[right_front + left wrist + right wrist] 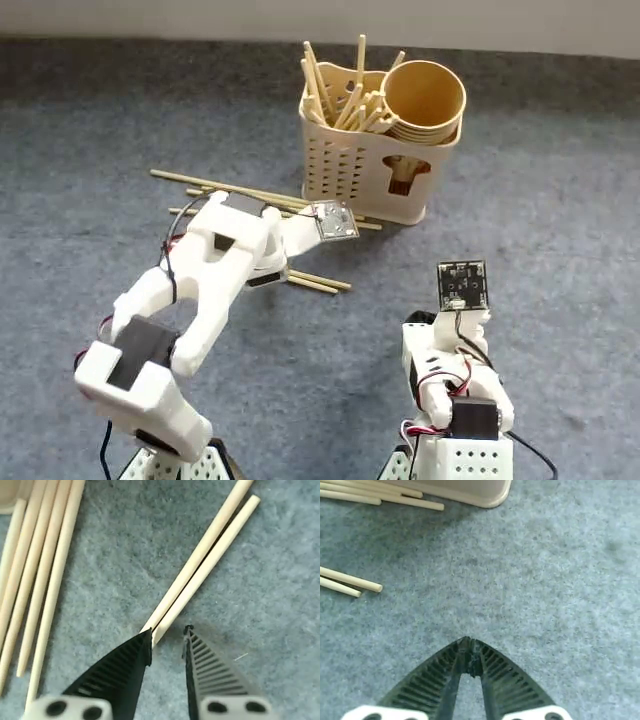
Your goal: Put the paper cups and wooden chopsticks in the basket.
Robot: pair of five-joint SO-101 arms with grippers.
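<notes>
A cream basket (360, 170) stands at the back with stacked paper cups (425, 98) and several chopsticks (343, 92) upright in it. More chopsticks (215, 188) lie on the carpet beside it. A loose pair (318, 283) pokes out from under my left arm (225, 262). My left gripper (167, 633) is open just above the carpet. The near ends of that pair (200, 572) lie at the tip of one finger, partly in the gap. My right gripper (469, 652) is shut and holds nothing, low over bare carpet in front of the basket (470, 490).
The table is covered in grey carpet. Several chopsticks (35, 580) lie side by side close to the left gripper. The tips of the loose pair (350, 582) and of the bunch (385, 497) lie apart from the right gripper. The right arm (455, 370) stays near the front edge.
</notes>
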